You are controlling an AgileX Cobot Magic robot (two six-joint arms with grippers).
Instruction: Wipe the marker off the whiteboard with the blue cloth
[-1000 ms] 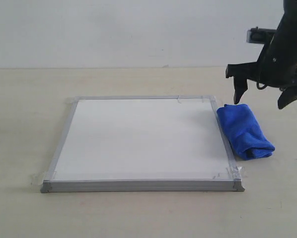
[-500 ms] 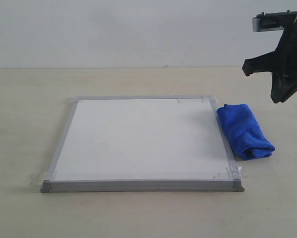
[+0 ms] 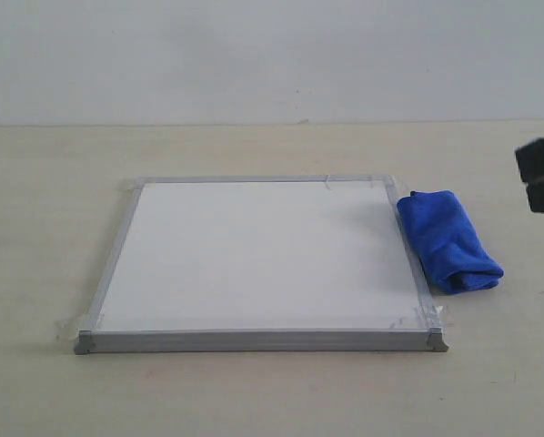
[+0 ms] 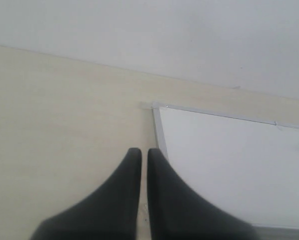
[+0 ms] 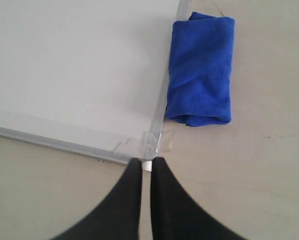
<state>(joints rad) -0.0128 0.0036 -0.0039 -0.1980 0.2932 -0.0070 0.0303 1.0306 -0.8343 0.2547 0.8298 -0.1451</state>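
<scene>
The whiteboard point(image 3: 254, 255) lies flat on the table, its white face bare; no red marker line shows on it in any view. The blue cloth point(image 3: 447, 238) lies folded on the table, touching the board's right frame. Nothing holds the cloth. Only a blurred black part of the right arm point(image 3: 540, 173) shows at the exterior view's right edge. My right gripper point(image 5: 146, 161) is shut and empty, above the taped board corner point(image 5: 154, 142), with the blue cloth point(image 5: 202, 67) beyond it. My left gripper point(image 4: 145, 151) is shut and empty beside the whiteboard point(image 4: 234, 165) frame.
The beige table point(image 3: 254, 146) runs back to a pale wall point(image 3: 254, 55). Clear tape point(image 3: 416, 319) holds the board's corners to the table. The left arm does not show in the exterior view.
The right arm, open-fingered just above the cloth a second ago, rose and withdrew to the right edge of the exterior view. The cloth and board have not moved.
</scene>
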